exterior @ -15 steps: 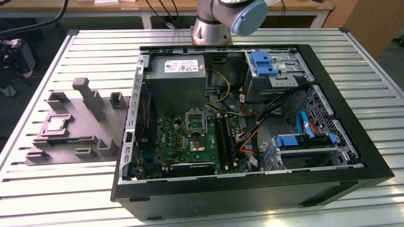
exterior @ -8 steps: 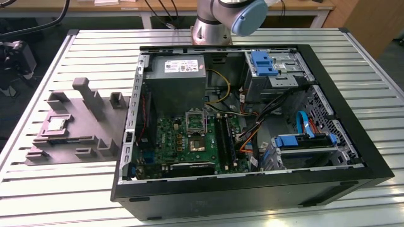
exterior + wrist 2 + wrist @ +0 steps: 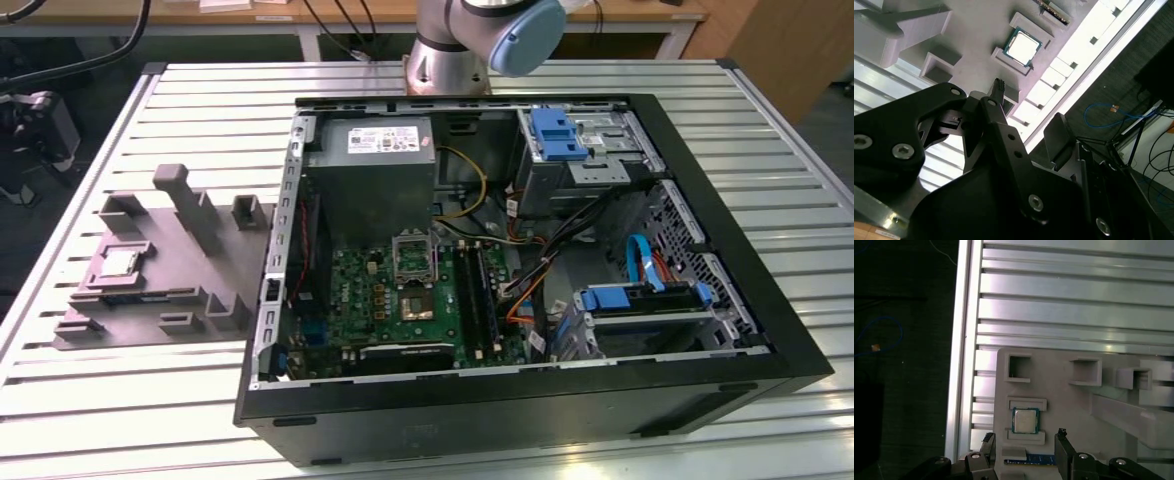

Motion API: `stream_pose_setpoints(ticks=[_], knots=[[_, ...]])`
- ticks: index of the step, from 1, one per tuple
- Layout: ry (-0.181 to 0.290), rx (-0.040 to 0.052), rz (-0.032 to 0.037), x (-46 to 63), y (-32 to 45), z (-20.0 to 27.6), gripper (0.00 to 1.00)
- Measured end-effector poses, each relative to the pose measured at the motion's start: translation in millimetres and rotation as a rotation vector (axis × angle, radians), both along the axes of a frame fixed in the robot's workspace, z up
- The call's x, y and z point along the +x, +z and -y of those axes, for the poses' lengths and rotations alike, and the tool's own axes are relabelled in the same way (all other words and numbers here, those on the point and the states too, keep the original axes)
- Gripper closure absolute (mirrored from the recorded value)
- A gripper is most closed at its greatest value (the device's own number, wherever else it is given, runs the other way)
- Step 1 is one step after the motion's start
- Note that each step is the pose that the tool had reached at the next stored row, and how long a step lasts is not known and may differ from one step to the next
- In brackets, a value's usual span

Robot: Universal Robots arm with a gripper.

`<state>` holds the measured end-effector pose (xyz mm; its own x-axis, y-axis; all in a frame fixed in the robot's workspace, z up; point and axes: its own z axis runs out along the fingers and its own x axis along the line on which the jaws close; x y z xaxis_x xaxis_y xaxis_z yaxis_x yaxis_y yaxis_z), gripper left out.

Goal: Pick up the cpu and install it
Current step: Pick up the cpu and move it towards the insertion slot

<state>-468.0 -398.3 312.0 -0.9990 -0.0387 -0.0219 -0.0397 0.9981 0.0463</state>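
Overhead light is glaring hard off the slatted bench, while the case interior is sitting fairly dim.

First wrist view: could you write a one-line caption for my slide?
Open end effector near the cpu resting in the grey tray on the slatted table.

The cpu lies in a pocket of the tray, just ahead of the pincer, centred between its parted fingertips and untouched. The tray rests on the table, which stretches farther ahead of the pincer.
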Motion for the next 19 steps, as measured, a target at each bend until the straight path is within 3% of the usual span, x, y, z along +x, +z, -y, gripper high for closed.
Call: stream_pose_setpoints(ticks=[19], knots=[[-0.003, -0.0084, 0.0, 0.8, -10.3, 0.0, 0.42]])
